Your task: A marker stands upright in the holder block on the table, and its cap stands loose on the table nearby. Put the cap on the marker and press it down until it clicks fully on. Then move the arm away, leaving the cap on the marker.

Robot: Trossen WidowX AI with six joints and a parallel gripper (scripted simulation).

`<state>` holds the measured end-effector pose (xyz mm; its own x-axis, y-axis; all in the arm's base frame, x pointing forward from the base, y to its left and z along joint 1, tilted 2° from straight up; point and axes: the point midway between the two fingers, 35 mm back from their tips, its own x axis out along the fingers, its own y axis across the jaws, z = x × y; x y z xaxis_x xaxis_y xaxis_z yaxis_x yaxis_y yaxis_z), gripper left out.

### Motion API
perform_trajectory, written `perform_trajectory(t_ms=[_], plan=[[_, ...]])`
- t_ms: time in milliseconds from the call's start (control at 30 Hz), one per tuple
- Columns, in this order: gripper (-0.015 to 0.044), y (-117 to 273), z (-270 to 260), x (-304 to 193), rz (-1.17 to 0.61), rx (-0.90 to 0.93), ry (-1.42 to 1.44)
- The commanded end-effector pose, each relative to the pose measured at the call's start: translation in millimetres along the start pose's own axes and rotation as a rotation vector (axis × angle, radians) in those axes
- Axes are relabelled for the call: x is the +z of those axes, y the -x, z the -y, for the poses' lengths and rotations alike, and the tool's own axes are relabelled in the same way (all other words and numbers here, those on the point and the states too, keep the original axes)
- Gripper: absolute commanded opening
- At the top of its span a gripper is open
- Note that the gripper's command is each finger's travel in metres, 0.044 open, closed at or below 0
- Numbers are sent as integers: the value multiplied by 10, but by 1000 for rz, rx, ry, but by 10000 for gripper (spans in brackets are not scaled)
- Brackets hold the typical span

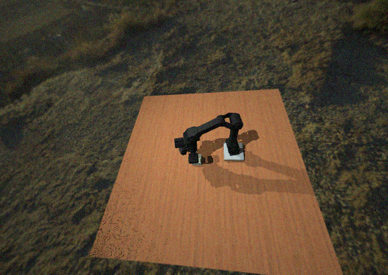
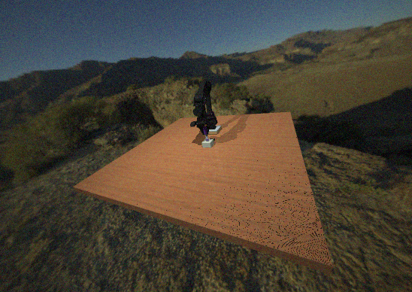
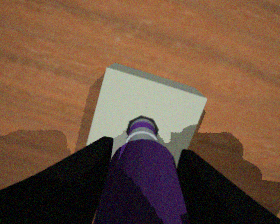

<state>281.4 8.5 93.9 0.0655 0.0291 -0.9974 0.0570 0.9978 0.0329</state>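
Observation:
My gripper (image 3: 146,152) (image 1: 193,159) is shut on the purple cap (image 3: 153,175) (image 2: 205,131), one dark finger on each side of it, and points down above the holder block. The cap's lower end hides the marker's top in the wrist view. The marker (image 3: 141,124) (image 2: 207,138) stands in the block, with a purple lower part and a grey and white band showing below the cap. Whether the cap is around the tip or just above it, I cannot tell. The pale holder block (image 3: 141,92) (image 2: 207,144) (image 1: 198,164) lies on the table.
The wooden table (image 1: 212,227) (image 2: 180,181) bears everything. The arm's white base (image 1: 234,157) (image 2: 215,130) stands a little behind the holder block. Shadows of the arm fall across the table around the block.

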Motion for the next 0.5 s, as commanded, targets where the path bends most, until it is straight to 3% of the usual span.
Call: perform_trajectory(t_ms=[0,467], plan=[[0,-267,0,-60,-61,1,-2],[0,-454,-1,29,-60,1,-2]])
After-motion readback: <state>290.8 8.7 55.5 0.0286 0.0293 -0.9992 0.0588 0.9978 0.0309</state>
